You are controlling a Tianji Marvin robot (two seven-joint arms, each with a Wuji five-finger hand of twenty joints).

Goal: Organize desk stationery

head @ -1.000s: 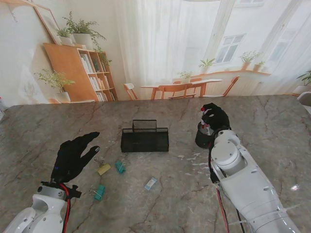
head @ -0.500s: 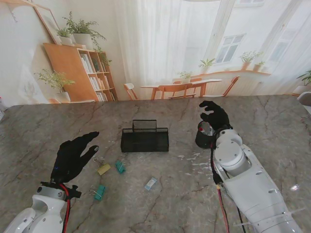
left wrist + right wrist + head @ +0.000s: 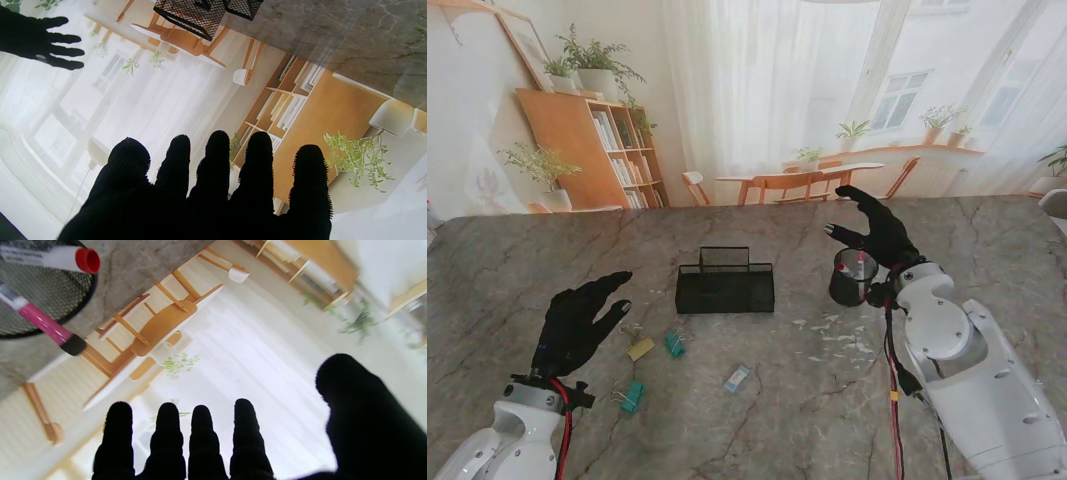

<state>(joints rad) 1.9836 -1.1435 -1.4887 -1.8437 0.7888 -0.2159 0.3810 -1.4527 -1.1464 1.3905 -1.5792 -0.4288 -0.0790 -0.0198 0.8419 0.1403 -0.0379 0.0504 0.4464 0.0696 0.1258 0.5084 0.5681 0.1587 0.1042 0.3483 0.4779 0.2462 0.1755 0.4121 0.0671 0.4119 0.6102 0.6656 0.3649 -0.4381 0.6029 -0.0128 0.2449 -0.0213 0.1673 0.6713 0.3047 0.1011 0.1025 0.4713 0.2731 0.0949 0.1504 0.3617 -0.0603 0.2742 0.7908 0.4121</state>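
Hovering open-fingered and empty, right hand [image 3: 874, 235] above black mesh pen cup [image 3: 852, 279]; left hand [image 3: 577, 322] likewise spread, empty; teal binder clips [image 3: 674, 344] centre-left look light, stiff, best pinched across bodies

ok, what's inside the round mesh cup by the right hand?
Two pens stand in the mesh cup: a red-capped marker and a pink pen. The cup's bottom is hidden, so smaller items cannot be ruled out. Right hand is open beside it.

This looks like a robot test room dressed up as a home. A grey marble bench [image 3: 547, 250] stands before a big printed picture wall [image 3: 757, 90] (flat, not real) showing a bookshelf [image 3: 592, 140], plants, wooden chairs, white curtains and sunny windows.
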